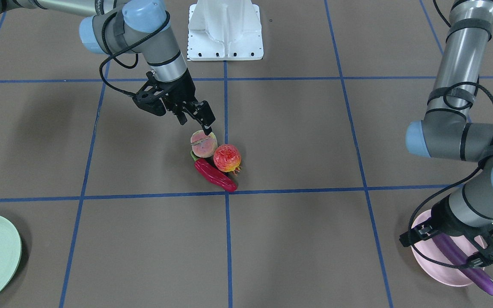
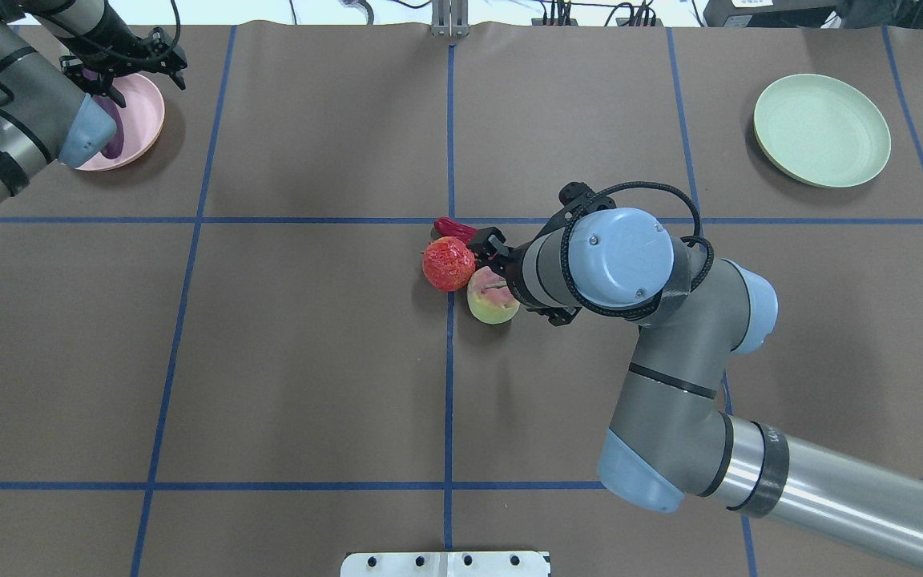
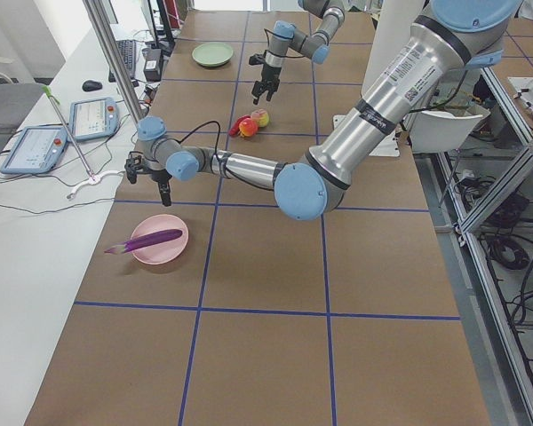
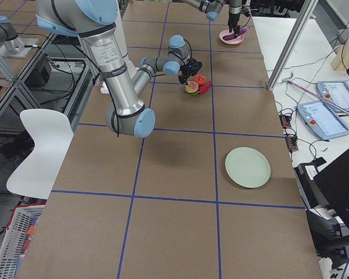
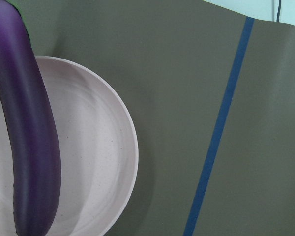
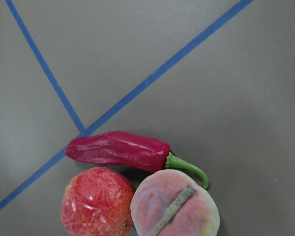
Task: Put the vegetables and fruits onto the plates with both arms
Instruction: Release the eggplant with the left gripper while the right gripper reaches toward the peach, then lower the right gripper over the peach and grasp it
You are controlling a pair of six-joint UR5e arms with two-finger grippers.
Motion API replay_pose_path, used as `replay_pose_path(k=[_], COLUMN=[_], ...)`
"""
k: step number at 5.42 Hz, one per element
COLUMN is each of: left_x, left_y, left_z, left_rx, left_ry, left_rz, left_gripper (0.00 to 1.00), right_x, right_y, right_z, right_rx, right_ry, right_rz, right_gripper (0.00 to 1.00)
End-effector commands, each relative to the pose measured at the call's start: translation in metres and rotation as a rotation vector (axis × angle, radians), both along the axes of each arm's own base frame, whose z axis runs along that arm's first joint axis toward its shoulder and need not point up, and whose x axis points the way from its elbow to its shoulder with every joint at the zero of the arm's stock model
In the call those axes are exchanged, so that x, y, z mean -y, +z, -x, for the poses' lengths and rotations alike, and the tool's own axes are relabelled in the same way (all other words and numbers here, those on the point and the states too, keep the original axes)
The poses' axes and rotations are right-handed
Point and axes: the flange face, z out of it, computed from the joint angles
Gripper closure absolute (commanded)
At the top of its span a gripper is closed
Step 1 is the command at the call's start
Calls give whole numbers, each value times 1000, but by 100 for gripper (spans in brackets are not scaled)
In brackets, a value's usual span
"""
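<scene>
At the left, the pink plate (image 2: 143, 112) holds the eggplant (image 5: 32, 137), which lies across it with its stem end sticking out past the rim. Its skin is glossy and likely slippery, so any re-grip is best made across the thick middle. The left gripper (image 2: 123, 68) hangs above it with its fingers spread wide and nothing between them.

At the centre of the table (image 2: 309, 361), three pieces sit bunched and touching. The pomegranate (image 2: 449, 264) is round and bumpy, and that rough skin should give the fingers some purchase. The peach (image 2: 493, 298) beside it looks smooth and light, so it is safest pinched across its widest part, or it may roll. The chili (image 6: 118, 150) is slim and wedged against both fruits, and mid-body is the place to take it.

The right gripper (image 1: 196, 123) hovers over the peach, fingers apart and empty.

At the far right, the green plate (image 2: 822, 130) holds nothing.
</scene>
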Motion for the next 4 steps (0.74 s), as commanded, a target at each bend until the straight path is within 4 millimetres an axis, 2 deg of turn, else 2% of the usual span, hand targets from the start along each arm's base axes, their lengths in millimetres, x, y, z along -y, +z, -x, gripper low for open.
replay_pose_path(k=[1,4], left_x=[-6,-9], left_y=[-10,-21], left_z=[-10,-9], left_rx=[-13,-28], left_ry=[-11,-27], left_rz=[9,12], left_gripper=[0,0], right_x=[-5,0], right_y=[7,14], right_z=[14,38], right_rx=[3,-23], right_ry=[32,36], right_rz=[63,86], right_gripper=[1,1])
